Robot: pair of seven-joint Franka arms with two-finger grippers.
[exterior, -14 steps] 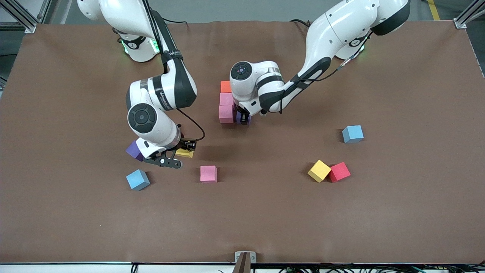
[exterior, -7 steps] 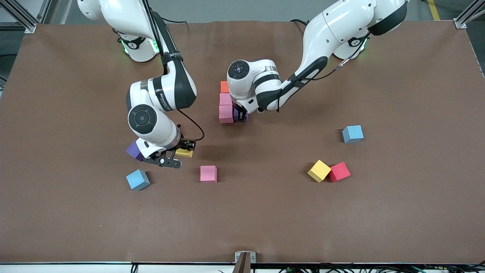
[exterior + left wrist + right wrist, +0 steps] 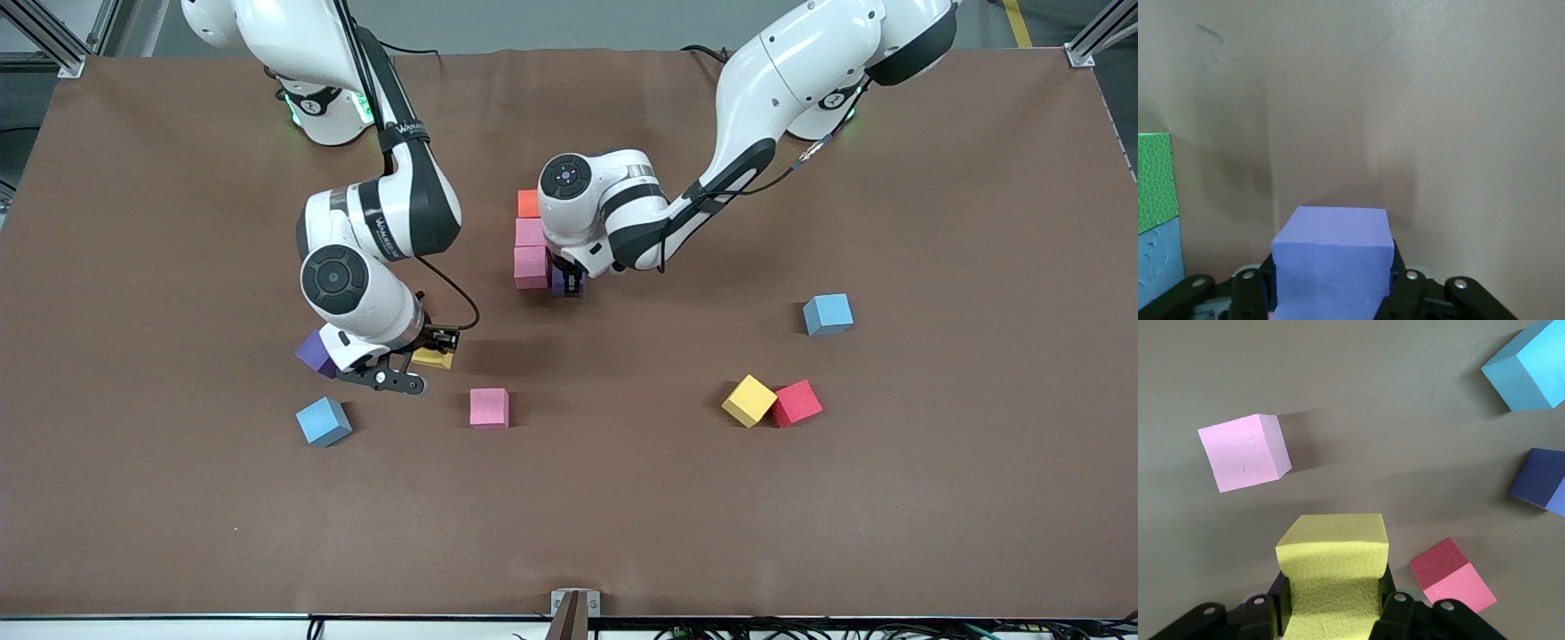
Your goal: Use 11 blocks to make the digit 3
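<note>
An orange block [image 3: 529,204] and two pink blocks [image 3: 531,233] [image 3: 531,267] form a short column mid-table. My left gripper [image 3: 567,283] [image 3: 1333,270] is shut on a purple block [image 3: 1333,260], low beside the nearer pink block. A green block [image 3: 1153,180] and a light blue block [image 3: 1158,260] show beside it in the left wrist view. My right gripper [image 3: 433,357] [image 3: 1333,597] is shut on a yellow block [image 3: 1333,577], high over the table toward the right arm's end. A red block [image 3: 1451,577] lies close by it.
Loose blocks near the right gripper: purple [image 3: 313,353], light blue [image 3: 324,421], pink [image 3: 489,407]. Toward the left arm's end lie yellow [image 3: 749,400], red [image 3: 797,403] and light blue [image 3: 828,314]. The brown table [image 3: 622,516] is bare near the front camera.
The left gripper has kept its purple block by the pink column, shifting only slightly. The right arm has stayed in place with the yellow block.
</note>
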